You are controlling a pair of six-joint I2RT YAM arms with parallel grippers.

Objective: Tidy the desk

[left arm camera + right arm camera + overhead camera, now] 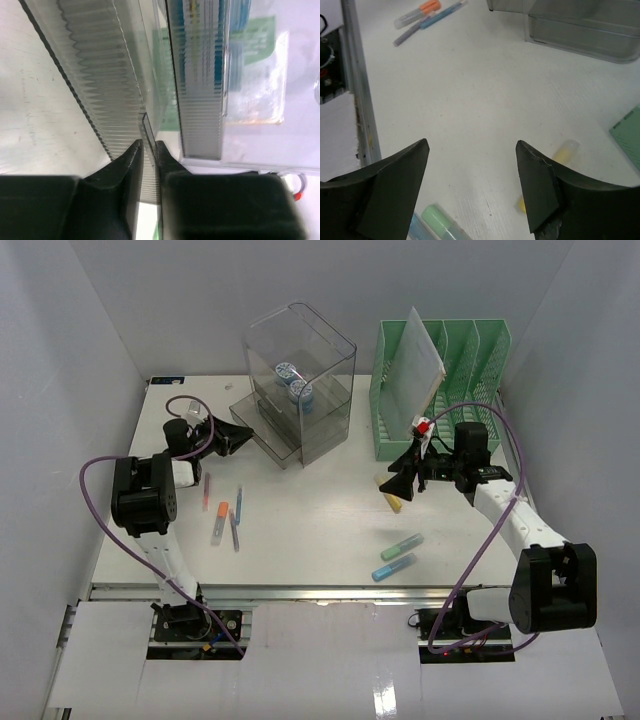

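The left tool (148,145) is almost closed. It pinches the thin ribbed front wall of the smoky clear plastic drawer (268,435), which sticks out at the foot of the tall clear plastic box (300,350). I think this grip is there to slide the drawer, or to keep it out, so that small things can go inside.

The right tool (472,145) has its fingers wide apart and holds nothing. It hangs well above the large flat white counter with an aluminium rail at its front edge (310,515), and the yellow highlighter (562,152) is just beside one finger, so probably this is the next thing to take.

The counter lies in front of both arm bases. On it lie loose the thin orange, blue and purple pens (225,520), the green highlighter (402,545) and the blue highlighter (393,567), so most of the tidying seems not yet done.
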